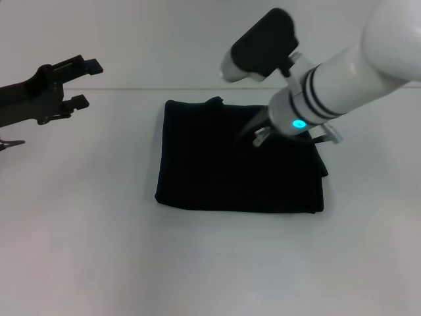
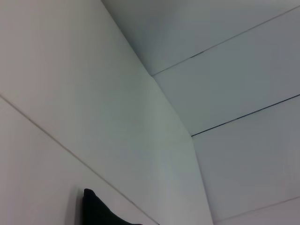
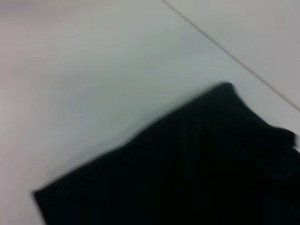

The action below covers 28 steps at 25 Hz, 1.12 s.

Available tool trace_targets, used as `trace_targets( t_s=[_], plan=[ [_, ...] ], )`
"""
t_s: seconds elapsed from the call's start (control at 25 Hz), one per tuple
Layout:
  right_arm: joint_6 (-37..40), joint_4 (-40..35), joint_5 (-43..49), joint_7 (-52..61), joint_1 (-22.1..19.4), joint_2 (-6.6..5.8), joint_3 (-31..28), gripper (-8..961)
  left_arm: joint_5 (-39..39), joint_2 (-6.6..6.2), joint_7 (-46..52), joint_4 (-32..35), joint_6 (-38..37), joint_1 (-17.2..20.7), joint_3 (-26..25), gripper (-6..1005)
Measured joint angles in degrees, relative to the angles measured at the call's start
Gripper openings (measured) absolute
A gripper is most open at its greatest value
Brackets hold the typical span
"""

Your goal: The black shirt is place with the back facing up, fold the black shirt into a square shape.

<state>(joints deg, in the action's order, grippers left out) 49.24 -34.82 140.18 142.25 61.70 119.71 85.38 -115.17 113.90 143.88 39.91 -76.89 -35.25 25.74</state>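
Note:
The black shirt point(image 1: 237, 161) lies folded into a rough square on the white table point(image 1: 197, 263), with a small fold sticking up at its back edge. My right gripper point(image 1: 253, 139) hangs low over the shirt's right middle, dark against the cloth. The right wrist view shows the shirt point(image 3: 187, 173) with one corner and two straight edges on the table. My left gripper point(image 1: 89, 83) is open and empty, held up at the far left, well away from the shirt.
The white table surface point(image 1: 79, 217) surrounds the shirt on all sides. The left wrist view shows white panels with seams and a small dark shape point(image 2: 93, 208) at its lower edge; I cannot tell what it is.

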Motion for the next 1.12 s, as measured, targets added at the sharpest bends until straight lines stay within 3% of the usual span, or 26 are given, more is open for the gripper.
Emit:
trace_targets(
  t_s=[0.2,0.36,0.64,1.12],
  plan=[
    [3.38,-9.51,13.84,9.09,-4.9,-0.15,-3.56,15,0.06,-0.06,0.0,0.0,-0.3,-0.09,0.0,940],
    [4.42,-13.73,17.68,10.84,-7.74,-0.2,-6.98,14,0.09,-0.07,0.0,0.0,-0.24,-0.18,0.01,939],
    [1.79,-11.88,21.52,10.92,-8.27,-0.1,-12.47,15,0.19,-0.09,0.0,0.0,-0.37,-0.43,0.01,939],
    [-8.87,-4.09,20.41,10.97,-7.33,0.17,-13.15,15,0.63,0.32,0.0,-0.01,-0.39,0.1,0.01,939]
  ],
)
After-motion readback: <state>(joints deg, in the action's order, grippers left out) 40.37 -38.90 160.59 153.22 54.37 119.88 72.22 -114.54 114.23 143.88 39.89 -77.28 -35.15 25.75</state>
